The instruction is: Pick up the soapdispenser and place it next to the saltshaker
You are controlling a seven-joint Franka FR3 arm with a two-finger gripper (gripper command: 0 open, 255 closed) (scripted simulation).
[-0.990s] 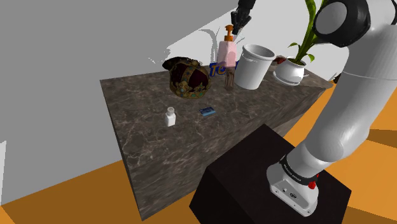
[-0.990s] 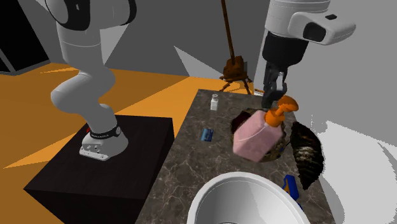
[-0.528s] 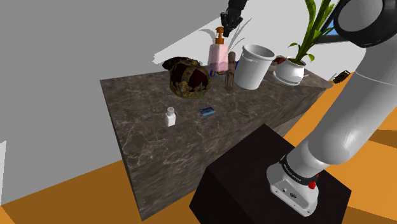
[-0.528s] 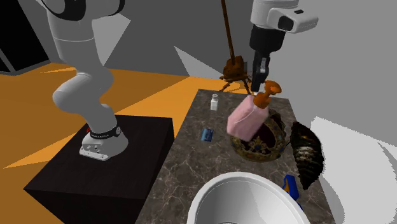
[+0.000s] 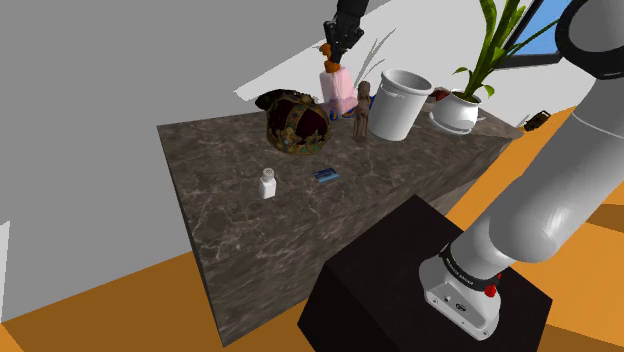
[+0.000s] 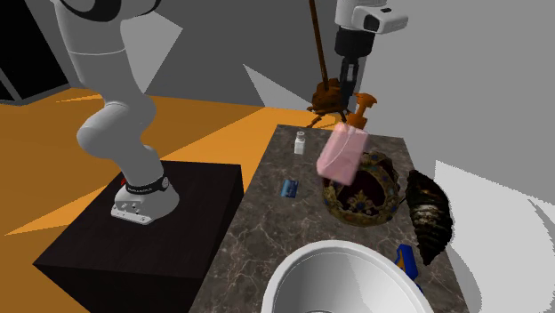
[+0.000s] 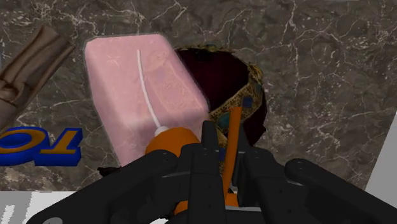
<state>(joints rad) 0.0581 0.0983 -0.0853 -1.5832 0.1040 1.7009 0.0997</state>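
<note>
A pink soap dispenser (image 5: pixel 335 86) with an orange pump hangs in the air, tilted, and my gripper (image 5: pixel 333 45) is shut on the pump. It hovers above a gold and dark red crown (image 5: pixel 298 122) on the dark marble table (image 5: pixel 230 230). From the second exterior view the dispenser (image 6: pixel 342 153) swings below the gripper (image 6: pixel 355 100), over the crown (image 6: pixel 365 191). In the wrist view the fingers (image 7: pixel 210 143) clasp the orange pump (image 7: pixel 173 141), with the pink body (image 7: pixel 143 89) beyond. The saltshaker (image 5: pixel 268 184), a small white bottle (image 6: pixel 301 142), stands apart near one end of the table.
A white bucket (image 5: pixel 400 103), a brown wooden figure (image 5: pixel 363 108) and a potted plant (image 5: pixel 462 105) stand at the shoulder view's right. A small blue item (image 5: pixel 324 175) lies near the saltshaker. A dark shell-like object (image 6: pixel 429 213) sits beside the crown.
The gripper has carried the soap dispenser toward the shoulder view's left, away from the bucket and over the crown. The other things have stayed put.
</note>
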